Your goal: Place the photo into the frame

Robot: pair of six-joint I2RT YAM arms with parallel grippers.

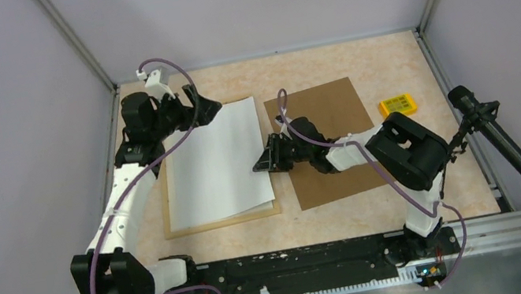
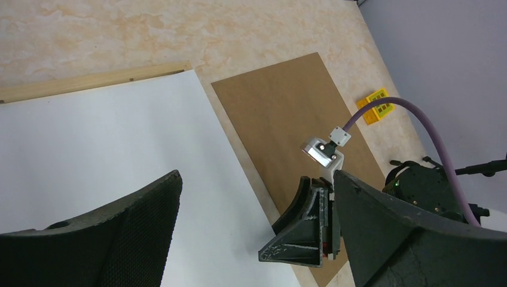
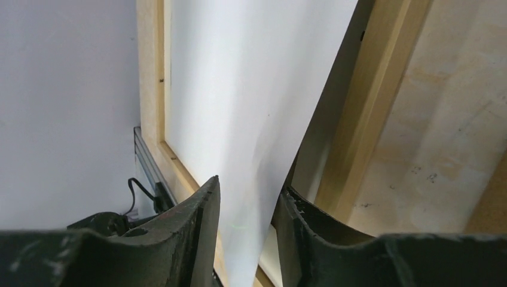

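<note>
A thin white sheet (image 1: 216,162) lies blank side up on the light wood frame (image 1: 166,211); no sunflower print shows, so I cannot tell if it is the photo. My left gripper (image 1: 207,110) hovers open and empty over the sheet's far edge. My right gripper (image 1: 260,165) is at the sheet's right edge. In the right wrist view its jaws (image 3: 248,182) stand a little apart, one on each side of the sheet (image 3: 251,89). That edge is raised off the frame rail (image 3: 370,107).
A plain brown backing board (image 1: 329,143) lies flat to the right of the frame, under my right arm. A small yellow block (image 1: 398,105) sits at the far right. A black rod with an orange tip (image 1: 494,132) stands at the right edge. Grey walls enclose the table.
</note>
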